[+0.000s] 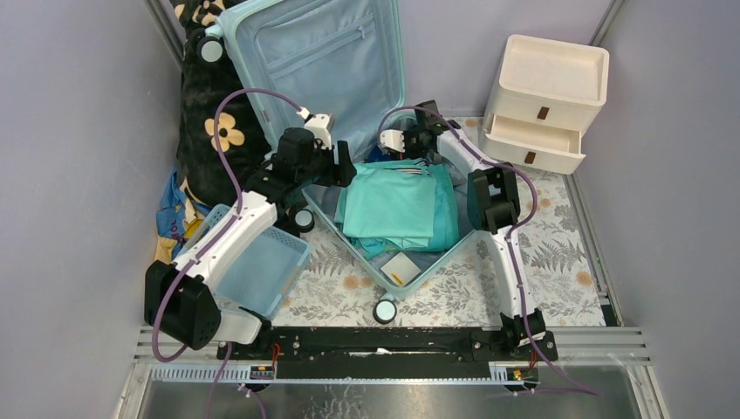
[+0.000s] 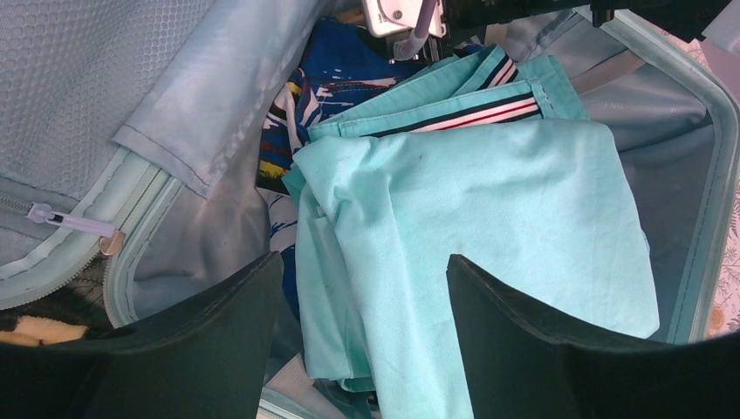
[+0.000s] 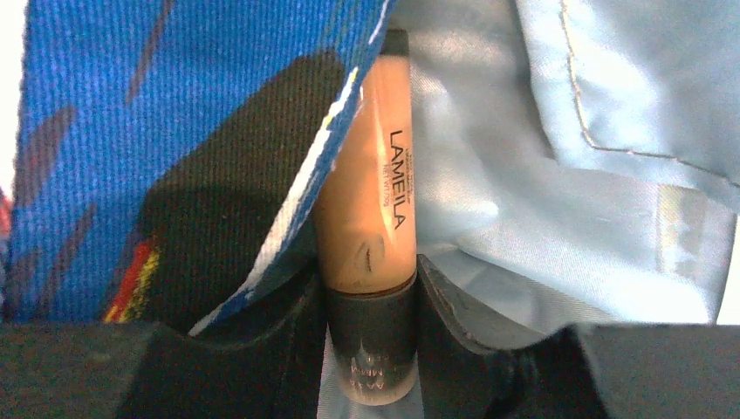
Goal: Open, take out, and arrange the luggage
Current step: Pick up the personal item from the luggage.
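While the left claw [image 2: 362, 262] hangs spread wide just above a folded stack of mint-green clothes [image 2: 489, 227], the right claw [image 3: 371, 284] pinches a beige cosmetic tube [image 3: 366, 192] where its body meets its dark cap. That tube, lettered LAMEILA, lies between a blue patterned cloth [image 3: 174, 105] and pale lining. Only the right claw is inside the luggage [image 1: 323, 61], which lies open on the worktop [image 1: 558, 244]. Its lid leans upright against the back wall with the zipped lining facing forward, and its lower half holds the clothes. The right claw is at the far edge of that lower half, near the hinge, and the left claw is over the stack's left side. A small blue basket [image 1: 257, 262] sits just left of the luggage, under the left arm. A cream drawer unit [image 1: 545, 100] stands at the far right.
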Robot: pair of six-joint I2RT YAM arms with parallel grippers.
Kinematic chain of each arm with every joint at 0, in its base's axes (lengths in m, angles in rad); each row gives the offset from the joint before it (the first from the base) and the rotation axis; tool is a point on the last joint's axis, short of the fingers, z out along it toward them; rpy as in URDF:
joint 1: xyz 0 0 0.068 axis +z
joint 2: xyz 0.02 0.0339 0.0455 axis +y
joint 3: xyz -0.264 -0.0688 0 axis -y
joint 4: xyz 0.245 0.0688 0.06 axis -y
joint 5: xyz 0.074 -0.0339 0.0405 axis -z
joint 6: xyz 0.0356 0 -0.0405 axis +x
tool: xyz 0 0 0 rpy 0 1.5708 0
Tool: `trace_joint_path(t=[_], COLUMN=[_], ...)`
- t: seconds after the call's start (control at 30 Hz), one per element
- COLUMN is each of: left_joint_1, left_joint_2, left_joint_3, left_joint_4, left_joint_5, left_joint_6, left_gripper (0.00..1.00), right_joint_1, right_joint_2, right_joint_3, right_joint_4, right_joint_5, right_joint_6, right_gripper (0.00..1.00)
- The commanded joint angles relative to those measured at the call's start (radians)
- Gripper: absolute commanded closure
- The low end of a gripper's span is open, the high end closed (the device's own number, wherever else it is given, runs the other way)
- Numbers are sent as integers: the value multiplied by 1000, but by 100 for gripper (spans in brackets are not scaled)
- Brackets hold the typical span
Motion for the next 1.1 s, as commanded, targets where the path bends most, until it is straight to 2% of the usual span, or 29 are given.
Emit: trace_joint_path(t=[0.0, 0.03, 0.07, 0.1, 0.3, 0.57, 0.87, 1.07], left_joint_1=[7, 7, 6, 6, 6, 6, 7, 6], left_joint_2=[-26, -24, -22, -21, -18, -21, -47, -68], left_joint_3=[19, 19, 20, 20, 18, 15, 10, -9], left_joint_4=[11, 15, 19, 25, 63, 125, 162, 204], left_joint_5=[-12, -8, -4, 0, 31, 80, 119, 142], left_joint_6=[5, 4, 2, 0, -8, -13, -9, -34], left_gripper=[23, 23, 23, 23, 23, 23, 23, 23], right_joint_1=[8, 7, 6, 8, 7, 5, -24, -30], right_joint_2=[-56, -80, -104, -133, -348, -548, -651, -721], right_joint_3=[-87, -97, -106, -118, -309, -518, -527, -543], right_joint_4=[31, 32, 33, 37, 113, 136, 118, 82], right_joint_5=[10, -1, -12, -23, -88, -78, -90, -104], right_joint_6=[-15, -10, 1, 18, 75, 126, 275, 319], right_gripper=[85, 89, 99, 100, 100, 100, 100, 100])
